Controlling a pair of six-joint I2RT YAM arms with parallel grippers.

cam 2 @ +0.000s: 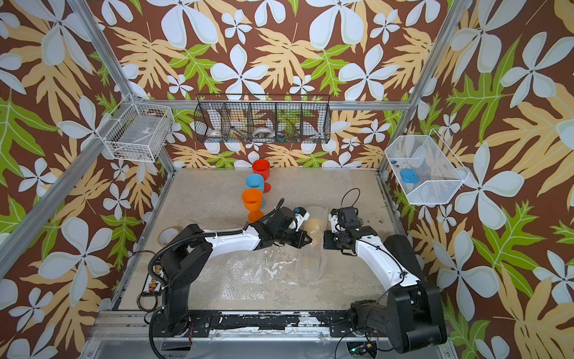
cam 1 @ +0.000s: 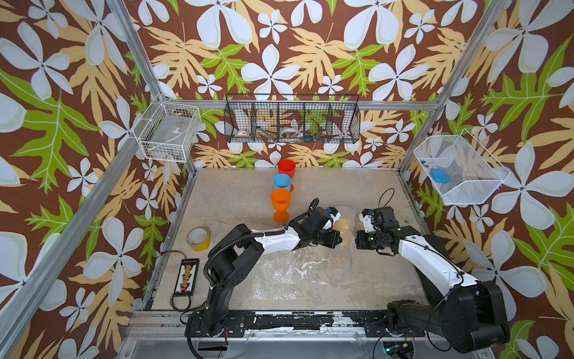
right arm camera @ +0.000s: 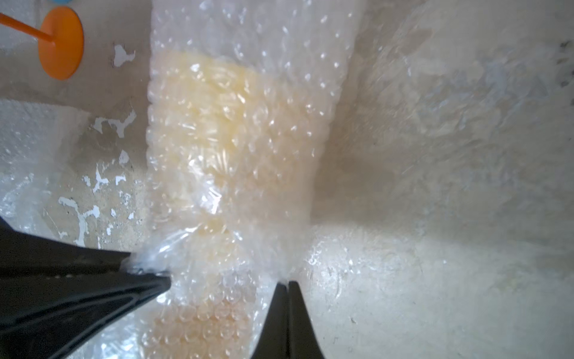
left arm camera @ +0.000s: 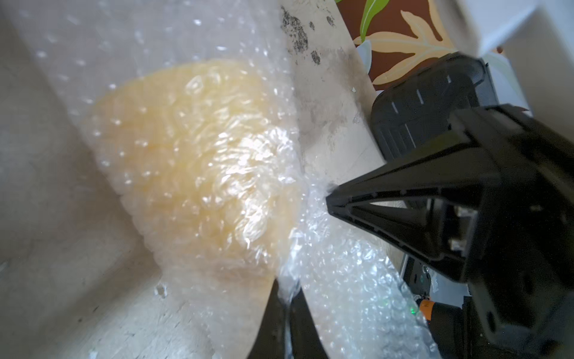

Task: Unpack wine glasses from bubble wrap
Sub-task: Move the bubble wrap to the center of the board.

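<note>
The red (cam 1: 286, 167), light blue (cam 1: 281, 182) and orange (cam 1: 280, 202) wine glasses stand unwrapped in a row at the back middle. A yellow wine glass (left arm camera: 198, 161) (right arm camera: 217, 124) lies inside a tube of bubble wrap (cam 1: 341, 261) (cam 2: 312, 261) between my arms. My left gripper (left arm camera: 287, 295) (cam 1: 340, 240) is shut on a pinch of the bubble wrap at the tube's left side. From the tube's right side my right gripper (right arm camera: 288, 284) (cam 1: 356, 241) is shut on the wrap's edge. The glass's stem and foot are hidden.
Flat bubble wrap sheets (cam 1: 273, 273) cover the table's front and back. A yellowish tape roll (cam 1: 198, 238) and a black board with cables (cam 1: 186, 276) lie at the left. Wire baskets hang at the back (cam 1: 292, 119), left (cam 1: 169, 132) and right (cam 1: 459, 169).
</note>
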